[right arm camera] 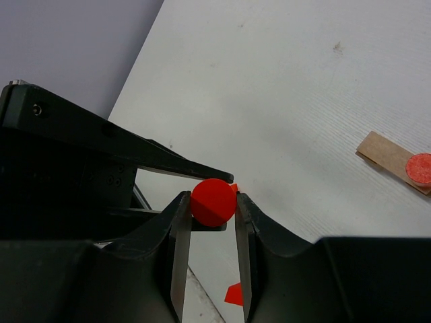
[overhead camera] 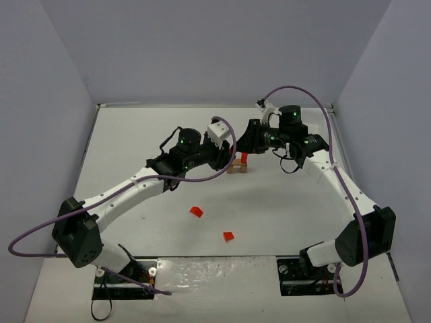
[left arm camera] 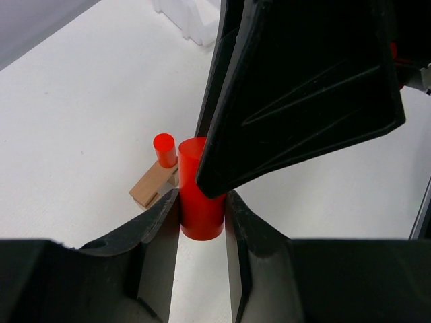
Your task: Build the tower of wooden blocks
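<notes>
From above, the held cylinder (left arm camera: 201, 219) was hidden where the left gripper (left arm camera: 202, 202) and right gripper (right arm camera: 212, 202) met, toward the bench's far edge. Neither pair of fingertips could be made out there. At the left wrist, its upper side was covered by a right finger (left arm camera: 296, 87). At the right wrist, the tan block (right arm camera: 387, 153) and the small cylinder (right arm camera: 420, 168) on it were cut off by the picture's right edge. A red wedge (right arm camera: 233, 295) was partly masked by a finger.

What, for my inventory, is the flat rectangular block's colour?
The flat rectangular wooden block is tan; clearest in right wrist view.
</notes>
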Motion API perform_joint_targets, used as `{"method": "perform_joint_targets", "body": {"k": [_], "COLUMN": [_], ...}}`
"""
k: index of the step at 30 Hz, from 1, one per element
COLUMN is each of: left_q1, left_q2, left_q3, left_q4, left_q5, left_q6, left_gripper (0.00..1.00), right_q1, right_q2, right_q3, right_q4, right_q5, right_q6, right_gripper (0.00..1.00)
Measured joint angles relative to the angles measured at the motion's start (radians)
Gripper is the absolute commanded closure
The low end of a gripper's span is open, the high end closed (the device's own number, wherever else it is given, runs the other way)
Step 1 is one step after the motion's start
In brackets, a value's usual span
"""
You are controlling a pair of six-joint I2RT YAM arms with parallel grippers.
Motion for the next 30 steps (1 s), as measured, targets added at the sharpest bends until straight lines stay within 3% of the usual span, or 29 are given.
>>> {"method": "perform_joint_targets", "body": {"k": [3,7,8,12,18,30], "left_q1": [0.000,0.000,0.000,0.005,0.056,0.347], "left_q2": [0.002,0.002,-0.001,-0.030,-0.124,-0.371], "left_q3": [0.000,-0.004,-0.014,-0.079,-0.152,-0.276], "left_q4": [0.001,0.009,0.018,0.008,-0.100,-0.355], "left_q5": [0.000,-0.020,-0.037,-0.116,-0.266,-0.420], "left_q6": [0.000,-0.004,-0.008,-0.021,-0.057,-0.135], "left_gripper": [0.60,0.29,0.26,0.19,0.18,0.14], "right_q1": [0.000,0.002,0.005,0.006,0.007,0.101], "right_q2": [0.000,0.000,-0.001,-0.015,-0.028,0.051], "right_q3": [0.000,0.006,0.010,0.021,0.043,0.083], "right_q4": [0.000,-0.005,-0.006,-0.010,-0.014,-0.035], "right_q5": [0.006,0.044,0.068,0.176,0.367,0.626], "right_q6": [-0.002,-0.029,-0.039,-0.102,-0.211,-0.372], "right_gripper": [1.00,1.00,1.00,1.00,1.00,1.00]}}
